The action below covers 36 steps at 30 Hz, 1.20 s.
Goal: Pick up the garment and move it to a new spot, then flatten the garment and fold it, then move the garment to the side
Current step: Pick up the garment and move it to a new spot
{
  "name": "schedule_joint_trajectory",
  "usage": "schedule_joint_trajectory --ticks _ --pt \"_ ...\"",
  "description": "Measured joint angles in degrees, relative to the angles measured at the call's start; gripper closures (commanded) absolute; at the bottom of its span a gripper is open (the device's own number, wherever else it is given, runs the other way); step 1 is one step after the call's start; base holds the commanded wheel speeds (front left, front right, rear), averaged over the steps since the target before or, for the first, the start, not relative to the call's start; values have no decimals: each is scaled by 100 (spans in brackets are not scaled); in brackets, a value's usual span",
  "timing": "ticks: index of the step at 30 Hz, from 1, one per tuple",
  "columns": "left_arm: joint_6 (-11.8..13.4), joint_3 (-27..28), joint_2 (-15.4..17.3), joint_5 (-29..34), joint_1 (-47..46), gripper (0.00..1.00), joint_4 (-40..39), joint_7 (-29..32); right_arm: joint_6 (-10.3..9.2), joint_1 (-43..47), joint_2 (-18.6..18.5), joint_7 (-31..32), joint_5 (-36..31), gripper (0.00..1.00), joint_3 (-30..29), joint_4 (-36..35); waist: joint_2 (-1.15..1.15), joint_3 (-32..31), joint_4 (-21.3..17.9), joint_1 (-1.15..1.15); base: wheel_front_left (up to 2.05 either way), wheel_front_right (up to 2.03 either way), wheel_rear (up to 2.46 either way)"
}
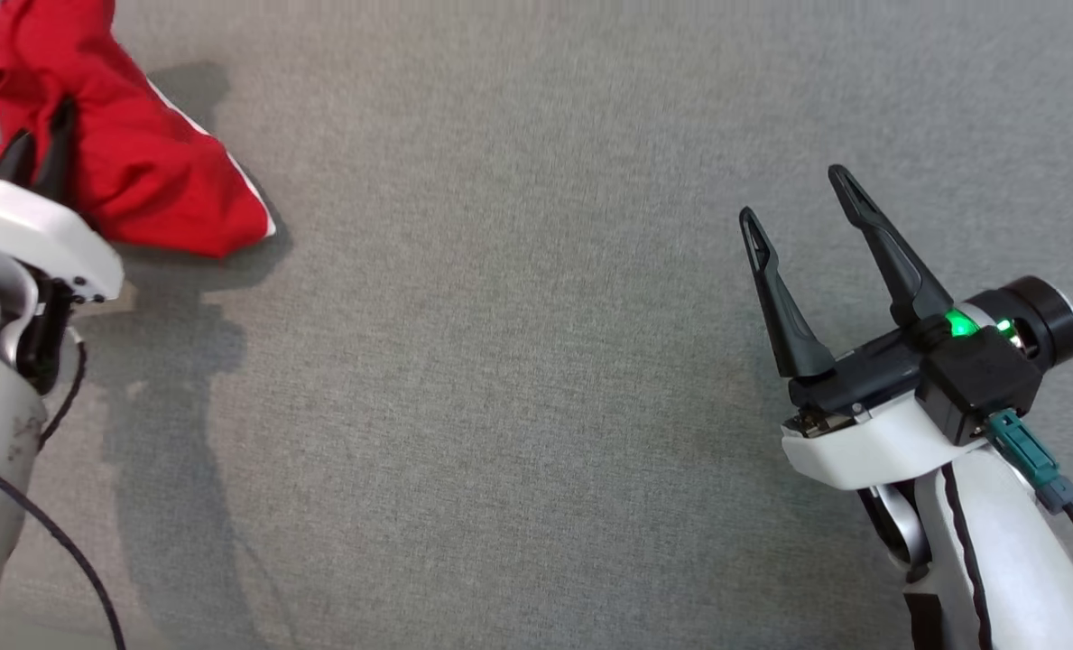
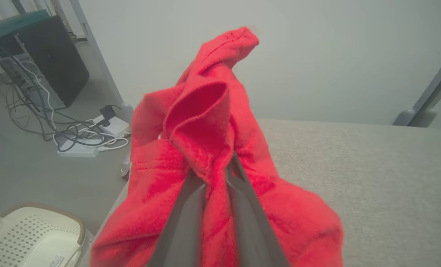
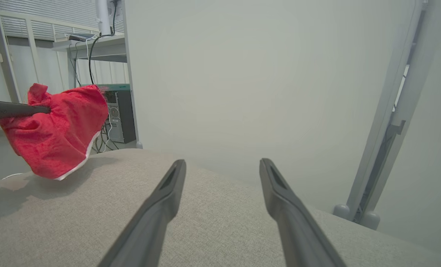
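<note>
Two grippers: left gripper [image 1: 41, 134] at the far left corner of the desk [image 1: 518, 379], right gripper [image 1: 795, 194] over its near right part, the two well apart.
Left gripper state: fingers closed on a bunched fold of the garment [image 1: 157, 153], with red cloth squeezed between them.
Right gripper state: fingers spread wide with nothing between them, hovering above the desk's grey cloth top.
Garment: red with white trim along one edge. It is crumpled and hangs from the left gripper at the far left corner. In the right wrist view its lowest edge seems just clear of the surface, with a shadow beneath it.
Floor past the desk's left edge: cream perforated basket [image 2: 31, 237], a tangle of cables [image 2: 75, 133] and a dark computer case [image 2: 53, 55].
</note>
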Motion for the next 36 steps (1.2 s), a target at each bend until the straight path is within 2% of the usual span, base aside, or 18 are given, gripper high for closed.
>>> schedule_joint_trajectory --ticks 8,12,16,20,25,33,35,36 --pt "105 265 -294 568 500 100 -1445 -62 0 348 97 0 71 0 -375 126 0 -708 -207 0 0 0 0" --pt "142 280 -583 753 972 100 -2051 -60 0 502 124 0 82 0 -589 191 0 -931 -479 0 0 0 0" --pt "144 204 -1049 716 1274 100 -2419 -62 0 596 146 0 70 0 -766 213 0 -1056 -826 0 0 0 0" --pt "286 -76 -1363 973 1345 100 -2499 -62 0 638 171 0 59 0 -862 225 0 -1077 -1215 0 0 0 0" --pt "458 -430 -1682 1290 1347 100 -2198 -60 0 623 200 0 35 0 -896 187 0 -972 -1727 0 0 0 0" --pt "626 -580 -1922 1722 1285 100 -1547 -62 0 524 212 0 276 0 -914 -12 0 -626 -2443 0 0 0 0" --pt "634 -620 -1959 1794 1277 96 -1346 -62 0 513 211 0 321 0 -921 -37 0 -544 -2581 0 0 0 0" --pt "633 -653 -1979 1836 1276 63 -1263 -62 0 513 211 0 354 0 -929 -40 0 -508 -2639 0 0 0 0"
